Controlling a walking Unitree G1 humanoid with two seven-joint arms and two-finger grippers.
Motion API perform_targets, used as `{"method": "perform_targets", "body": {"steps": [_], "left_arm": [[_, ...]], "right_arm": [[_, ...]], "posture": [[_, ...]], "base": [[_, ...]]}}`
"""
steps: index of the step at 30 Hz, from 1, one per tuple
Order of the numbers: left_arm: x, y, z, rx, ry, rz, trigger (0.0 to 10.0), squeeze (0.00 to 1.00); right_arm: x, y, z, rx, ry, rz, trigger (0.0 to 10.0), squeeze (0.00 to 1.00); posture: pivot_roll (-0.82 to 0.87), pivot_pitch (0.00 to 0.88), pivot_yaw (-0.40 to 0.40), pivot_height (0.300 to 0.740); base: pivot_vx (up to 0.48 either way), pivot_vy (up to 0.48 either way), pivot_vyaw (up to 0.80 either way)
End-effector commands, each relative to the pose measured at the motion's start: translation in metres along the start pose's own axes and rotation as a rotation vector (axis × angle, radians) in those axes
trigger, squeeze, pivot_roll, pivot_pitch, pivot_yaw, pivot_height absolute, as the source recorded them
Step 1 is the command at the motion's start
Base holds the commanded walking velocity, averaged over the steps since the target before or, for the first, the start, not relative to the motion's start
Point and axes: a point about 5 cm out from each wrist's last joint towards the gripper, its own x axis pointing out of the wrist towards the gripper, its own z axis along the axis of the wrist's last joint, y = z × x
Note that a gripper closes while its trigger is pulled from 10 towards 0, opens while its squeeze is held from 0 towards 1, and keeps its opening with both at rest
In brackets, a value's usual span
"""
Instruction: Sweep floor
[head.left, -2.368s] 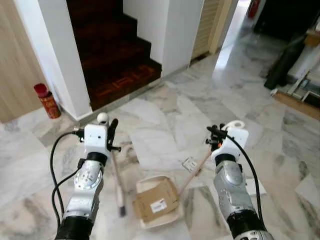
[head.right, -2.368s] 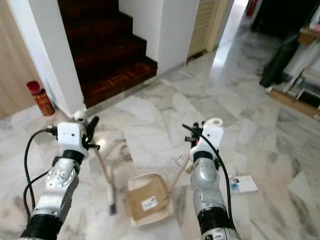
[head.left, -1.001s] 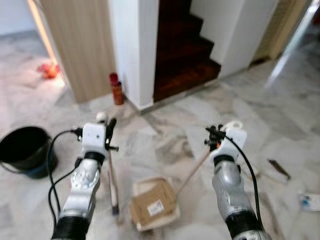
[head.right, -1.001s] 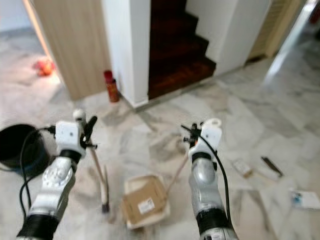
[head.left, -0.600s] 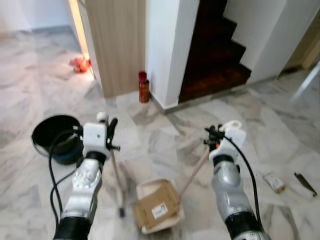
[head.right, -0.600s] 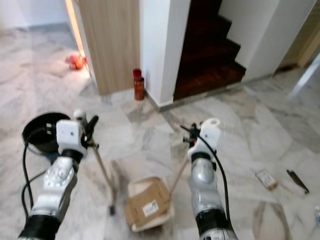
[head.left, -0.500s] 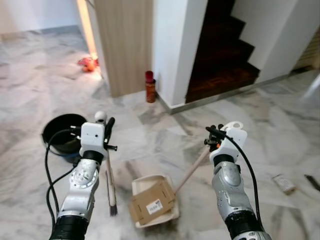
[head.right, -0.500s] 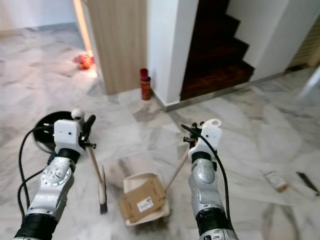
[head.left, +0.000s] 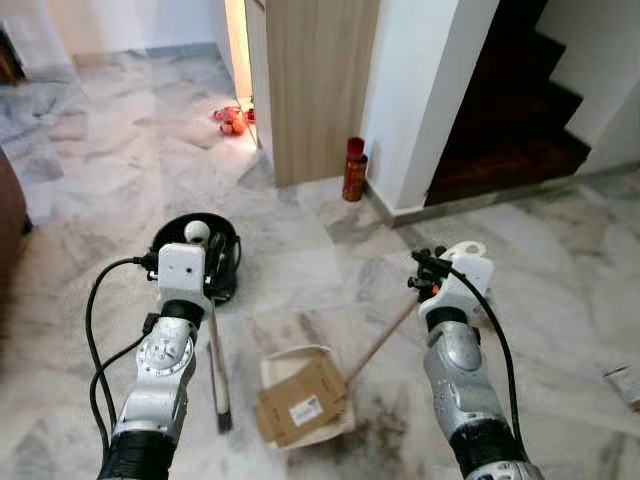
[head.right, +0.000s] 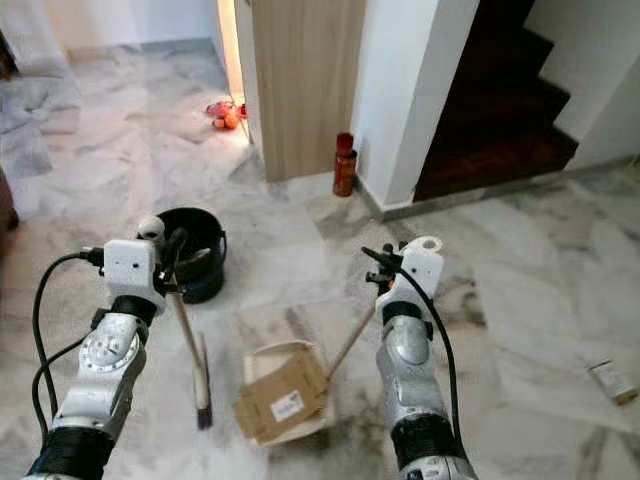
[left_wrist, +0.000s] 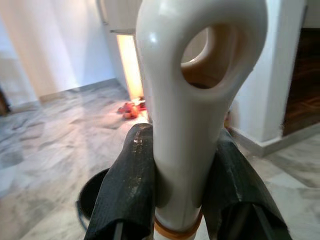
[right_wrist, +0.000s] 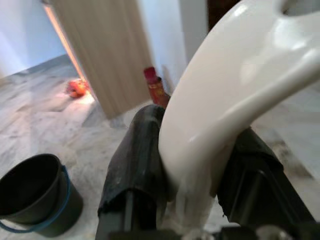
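Observation:
My left gripper (head.left: 207, 262) is shut on the top of a broom (head.left: 216, 360). Its wooden stick runs down to a dark brush head (head.left: 224, 418) on the marble floor. In the left wrist view the black fingers (left_wrist: 127, 190) clamp the broom's white looped end (left_wrist: 200, 90). My right gripper (head.left: 430, 275) is shut on the long handle of a cream dustpan (head.left: 290, 358), which rests on the floor between my arms. A flat piece of brown cardboard (head.left: 297, 400) lies in the pan. The right wrist view has the pan's white handle end (right_wrist: 240, 85) between the fingers (right_wrist: 135, 165).
A black bucket (head.right: 200, 250) stands on the floor just beyond my left gripper. Ahead are a wooden panel (head.left: 310, 80), a white pillar with a red can (head.left: 353, 168) at its foot, and dark stairs (head.left: 520, 130). Orange items (head.left: 232, 118) lie far ahead. A small packet (head.right: 610, 378) lies at the right.
The camera has swung left: the stairs slid to the right and the black bucket came into view by my left gripper. Both grippers hold the broom and dustpan as before.

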Motion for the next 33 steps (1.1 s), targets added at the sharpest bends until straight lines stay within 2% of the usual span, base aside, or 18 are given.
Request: {"method": "perform_targets", "body": {"steps": [1,22,33], "left_arm": [[0.0037,-0.0012,0.0109,-0.01,-0.049,-0.005,10.0,0.0],[0.0036,-0.0009,0.0112,0.008,-0.055,-0.011,10.0,0.0],[0.0031,-0.0015,0.0095,0.007,-0.044,-0.015,10.0,0.0]], "right_arm": [[0.0051,0.0039,0.0133,-0.006,-0.053,0.015,10.0,0.0],[0.0049,0.0059,0.0129,-0.009,-0.055,0.029,10.0,0.0],[0.0046,0.006,0.0126,-0.013,-0.053,0.035,10.0,0.0]], "posture": [[0.06,0.0,-0.051,0.74],[0.06,0.0,-0.045,0.74],[0.06,0.0,-0.044,0.74]], "base": [[0.0,0.0,0.0],[0.0,0.0,0.11],[0.0,0.0,0.58]]}}
